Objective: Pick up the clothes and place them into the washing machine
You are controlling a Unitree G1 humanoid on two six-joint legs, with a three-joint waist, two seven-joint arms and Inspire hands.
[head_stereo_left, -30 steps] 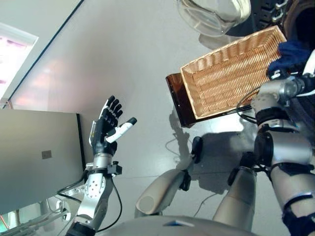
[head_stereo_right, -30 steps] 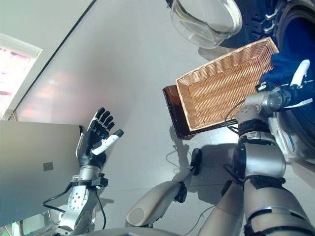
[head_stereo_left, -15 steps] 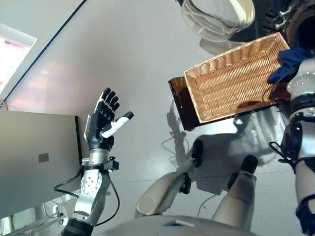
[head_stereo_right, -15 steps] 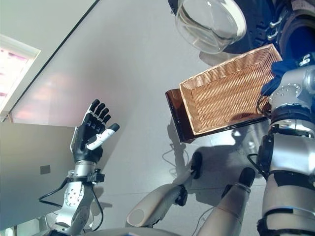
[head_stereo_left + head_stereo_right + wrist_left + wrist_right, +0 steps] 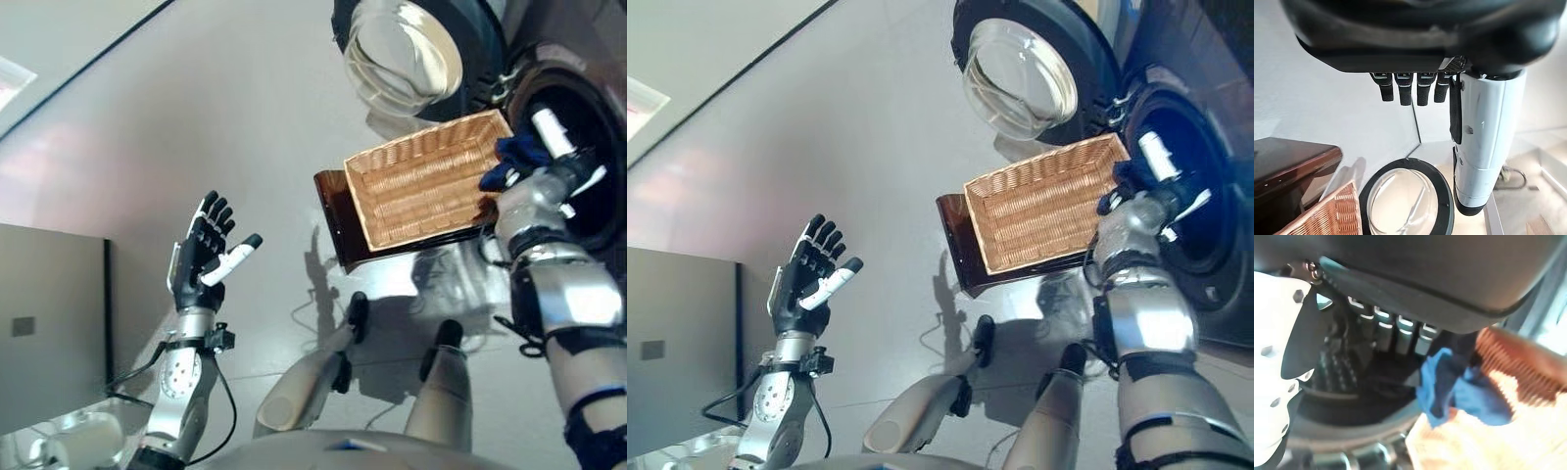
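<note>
Clothes: a blue cloth (image 5: 517, 157) hangs at the far right corner of the basket (image 5: 421, 191), at about two o'clock in the head views, right by the dark mouth of the washing machine (image 5: 1185, 196). Nearest, at about eight o'clock, the left hand (image 5: 201, 259) is raised over the grey floor (image 5: 245, 127) with its fingers straight and spread, holding nothing. A grey cabinet (image 5: 49, 333) stands beside it at nine o'clock. Further off, toward one o'clock, the wicker basket rests on a dark brown stand (image 5: 333, 211). The right hand (image 5: 549, 157) is at the basket's far end, its white thumb pointing at the drum. In the right wrist view its fingers (image 5: 1400, 333) reach out straight with the blue cloth just past them; whether they pinch it I cannot tell. Farthest, at twelve o'clock, the round glass door (image 5: 402, 59) stands swung open.
</note>
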